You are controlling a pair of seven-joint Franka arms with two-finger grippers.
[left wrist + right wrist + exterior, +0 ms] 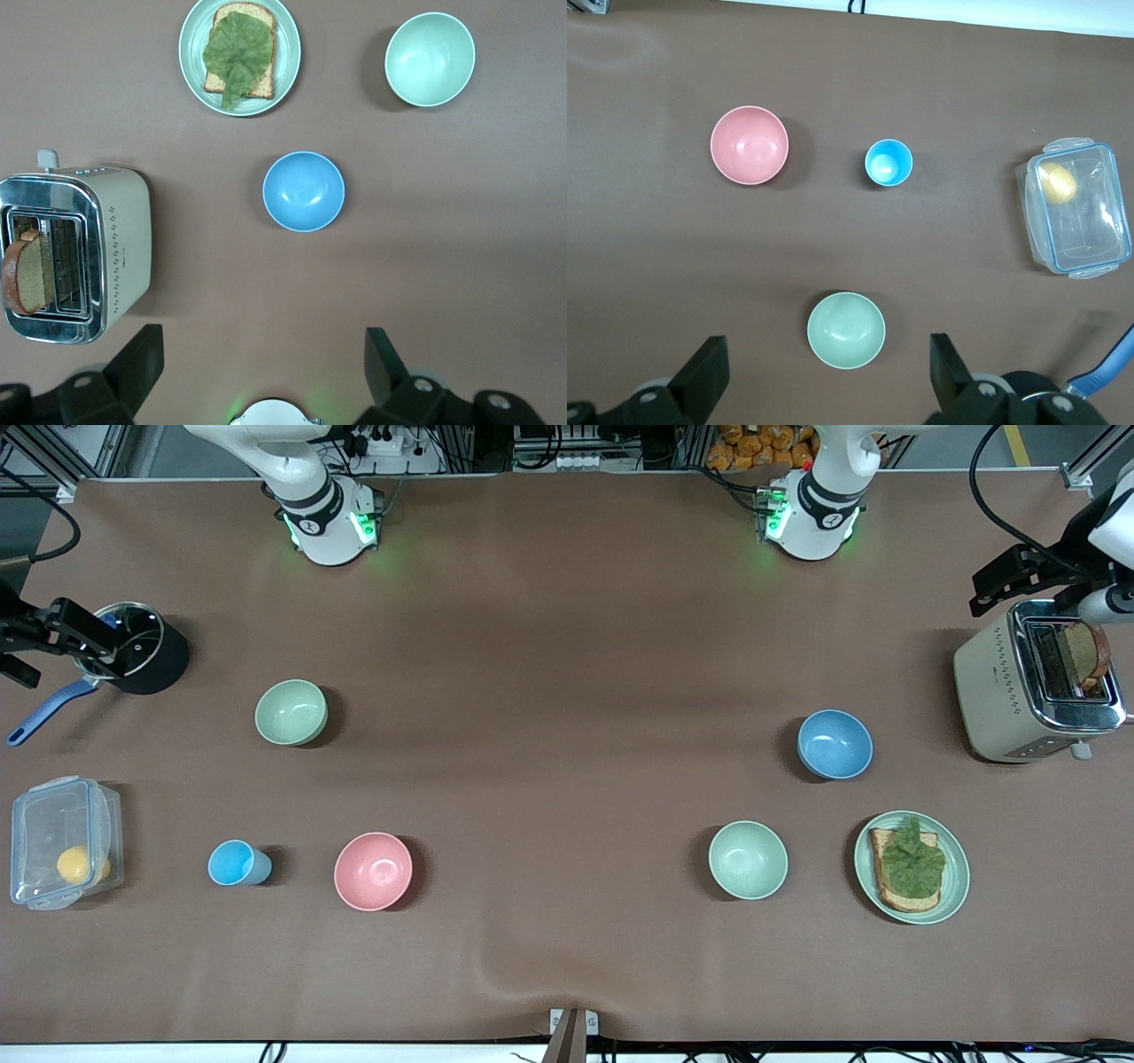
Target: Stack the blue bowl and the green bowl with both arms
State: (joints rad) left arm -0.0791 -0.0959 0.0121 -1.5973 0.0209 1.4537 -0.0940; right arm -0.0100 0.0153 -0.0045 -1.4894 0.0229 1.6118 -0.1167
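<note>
Left gripper (997, 584): hangs over the toaster (1032, 682) at the left arm's end of the table. Its fingers (133, 359) are spread wide and released, grasping nothing.

The blue bowl (834, 744) stands upright on the table (567, 646), clear of this gripper. It is near the toaster beneath the gripper, toward the table's middle.

A paler green bowl (748, 859) and a plate (952, 886) with a lettuce-topped slice of bread lie nearer the front camera than the blue bowl.

Right gripper (84, 633): hangs over the black pot (146, 651) at the right arm's end. Its fingers (704, 367) are likewise spread and released, with nothing between them.

The green bowl (291, 711) stands upright and untouched. It is near the pot under this gripper, toward the table's middle, and well apart from the blue bowl.

A pink bowl (373, 871) and a blue cup (235, 863) lie nearer the front camera than the green bowl.
</note>
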